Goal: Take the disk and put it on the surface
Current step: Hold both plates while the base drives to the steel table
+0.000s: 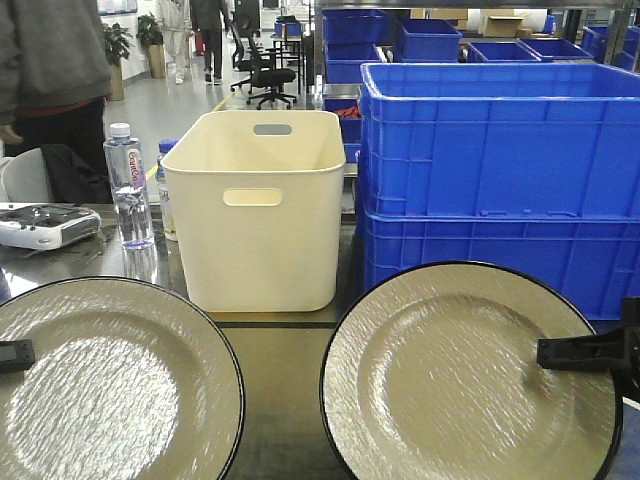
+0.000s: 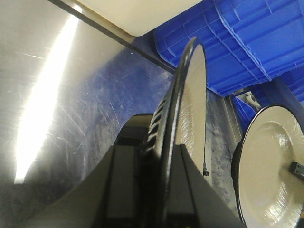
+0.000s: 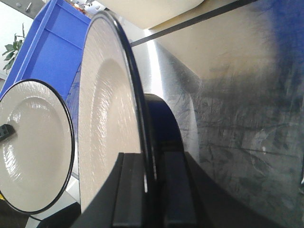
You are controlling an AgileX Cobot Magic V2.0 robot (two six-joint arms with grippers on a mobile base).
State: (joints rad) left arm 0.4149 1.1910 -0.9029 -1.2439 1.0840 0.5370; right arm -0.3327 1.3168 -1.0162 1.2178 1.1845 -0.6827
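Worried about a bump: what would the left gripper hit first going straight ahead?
Probably the blue crate, beyond the plate that the left gripper carries; depth is unclear.

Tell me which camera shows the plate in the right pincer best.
The exterior front-facing view: the right plate faces it, nearly its whole cream face and black rim showing. The right wrist view sees it edge-on, clamped in the right pincer. The left wrist view catches part of it.

Stacked blue crates (image 1: 500, 150), office chairs (image 1: 262, 72) — pale glossy floor (image 1: 185, 105) beyond.
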